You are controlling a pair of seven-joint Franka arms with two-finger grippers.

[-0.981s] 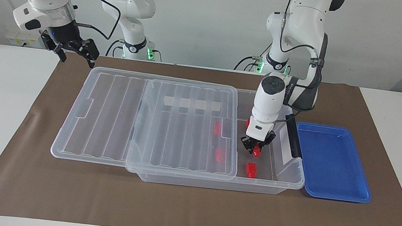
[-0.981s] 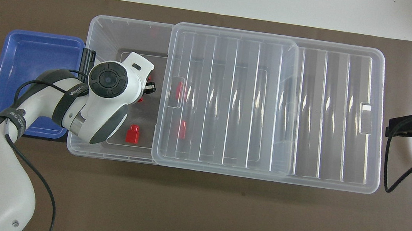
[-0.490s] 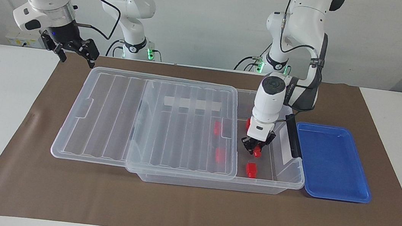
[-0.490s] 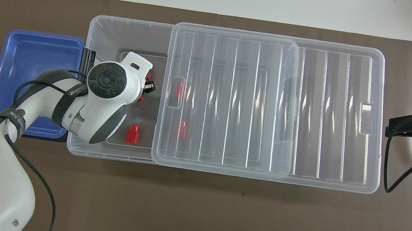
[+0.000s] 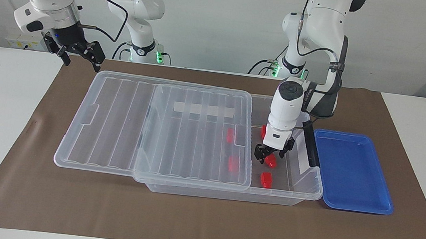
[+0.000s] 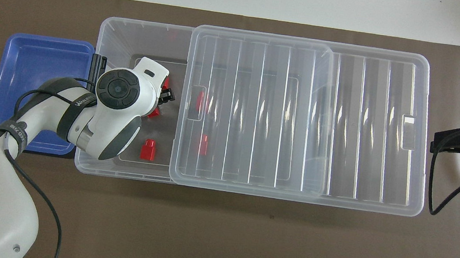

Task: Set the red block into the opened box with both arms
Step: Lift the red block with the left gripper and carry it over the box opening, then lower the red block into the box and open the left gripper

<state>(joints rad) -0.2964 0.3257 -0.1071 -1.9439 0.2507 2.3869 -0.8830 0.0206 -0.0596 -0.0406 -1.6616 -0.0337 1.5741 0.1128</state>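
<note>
The clear box [image 5: 313, 181] stands mid-table, its ribbed lid [image 5: 163, 129] slid toward the right arm's end, so the end by the black handle [image 5: 310, 144] is uncovered. My left gripper [image 5: 272, 152] hangs inside that uncovered end, open, just above a tilted red block [image 5: 271, 162] on the box floor. In the overhead view the wrist covers most of the gripper and only that red block [image 6: 154, 113] and one of the fingers [image 6: 167, 94] peek out. Several more red blocks lie in the box, two under the lid. My right gripper [image 5: 81, 58] waits open in the air over the mat's edge, just past the box's lid end.
A shallow blue tray [image 5: 352, 173] sits against the box's handle end, toward the left arm's end of the table. The slid lid overhangs the box toward the right arm's end. A brown mat [image 5: 184, 217] covers the table.
My left gripper opened and let go of the red block, which now lies tilted on the box floor under the fingers. The right arm has not moved.
</note>
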